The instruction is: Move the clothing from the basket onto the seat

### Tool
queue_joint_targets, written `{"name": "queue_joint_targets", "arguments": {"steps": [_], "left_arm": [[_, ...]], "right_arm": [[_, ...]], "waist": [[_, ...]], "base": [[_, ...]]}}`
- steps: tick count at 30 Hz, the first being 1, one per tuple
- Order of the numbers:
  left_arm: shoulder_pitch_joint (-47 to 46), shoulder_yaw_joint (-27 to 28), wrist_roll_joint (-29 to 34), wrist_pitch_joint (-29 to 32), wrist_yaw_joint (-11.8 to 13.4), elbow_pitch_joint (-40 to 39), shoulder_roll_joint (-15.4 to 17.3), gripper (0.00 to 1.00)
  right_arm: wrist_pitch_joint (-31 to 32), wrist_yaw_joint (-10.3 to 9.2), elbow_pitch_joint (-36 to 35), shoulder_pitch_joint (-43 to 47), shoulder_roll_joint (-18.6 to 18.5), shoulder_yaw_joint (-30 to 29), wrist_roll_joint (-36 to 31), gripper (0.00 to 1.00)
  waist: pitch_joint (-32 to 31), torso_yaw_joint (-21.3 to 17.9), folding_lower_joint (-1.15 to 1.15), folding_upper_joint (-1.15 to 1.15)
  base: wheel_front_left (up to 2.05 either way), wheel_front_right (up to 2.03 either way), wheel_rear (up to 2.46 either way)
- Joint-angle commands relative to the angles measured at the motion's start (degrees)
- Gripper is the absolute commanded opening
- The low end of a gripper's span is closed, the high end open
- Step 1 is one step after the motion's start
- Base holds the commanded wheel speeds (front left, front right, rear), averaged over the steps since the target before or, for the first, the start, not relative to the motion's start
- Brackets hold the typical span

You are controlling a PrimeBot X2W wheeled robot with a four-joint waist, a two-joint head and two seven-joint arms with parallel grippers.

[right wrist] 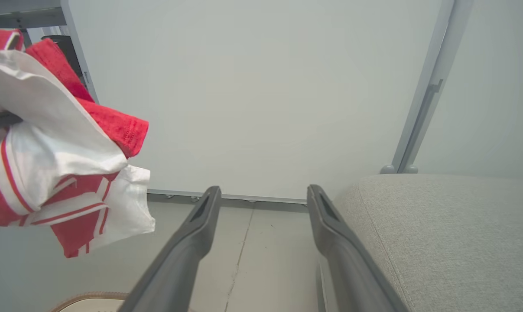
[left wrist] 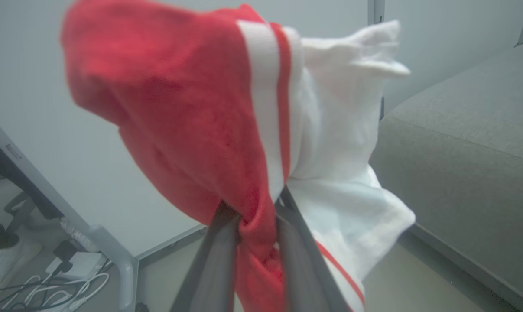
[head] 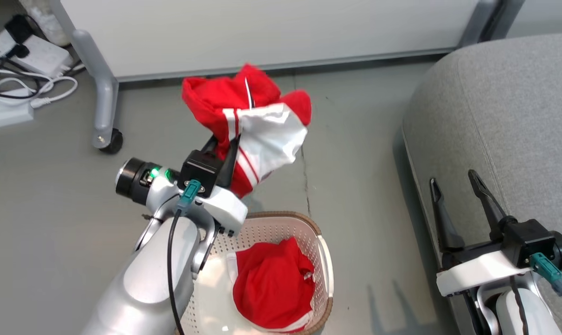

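Limp, light-looking clothing (head: 262,130) is being gripped at a bunched fold by the left tool (left wrist: 255,203), draping beyond it; right tool (head: 453,179) released.

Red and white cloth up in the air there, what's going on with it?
The robot's left gripper is clamped on a bright red fabric garment with white panels, holding it up clear of the oval cream-white plastic basket. Another red garment lies in the basket. The right gripper hangs open beside the large grey fabric seat, holding nothing.
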Motion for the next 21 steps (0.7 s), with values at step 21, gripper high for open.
{"name": "queue_joint_targets", "arguments": {"steps": [21], "left_arm": [[9.06,10.18,-3.62,-0.18,-2.65,-43.42,-1.10,0.00]], "right_arm": [[0.01,-0.01,0.03,4.51,-0.49,3.53,-0.56,1.00]], "waist": [[-7.68,-0.25,0.00,0.00]], "base": [[0.00,0.00,0.00]]}}
